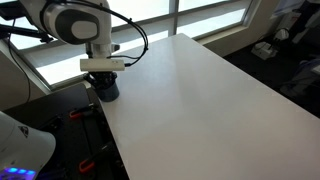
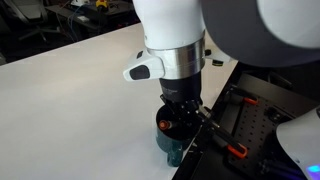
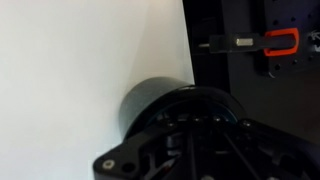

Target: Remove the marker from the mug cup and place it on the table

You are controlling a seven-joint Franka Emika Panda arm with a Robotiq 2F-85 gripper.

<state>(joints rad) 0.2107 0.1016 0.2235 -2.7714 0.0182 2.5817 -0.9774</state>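
Mug cup point(image 1: 108, 93) stands upright on the white desk point(image 1: 200, 100), hard by the desk's edge on the arm's side. Beyond that edge is a black perforated plate point(image 2: 262, 120).

Gripper point(image 1: 107, 84) hangs straight above the mug cup, pointing down. In both exterior views its lower end reaches the mug's rim or sits just inside it; I cannot tell which. In an exterior view only the mug's lower wall point(image 2: 170, 148) shows beneath the gripper body.

Wrist view: dark gripper housing fills the lower frame. The mug's rounded dark wall point(image 3: 148, 100) juts out to one side of it, with bare desk on one side and the black plate on the other. A red-handled clamp point(image 3: 281, 42) lies on that plate, well apart from the mug.

Marker: an orange end shows at the mug's mouth in one exterior view; the rest of the mouth is covered by the gripper.

Fingers are hidden, so I cannot tell whether the gripper is spread, closed or holding anything.
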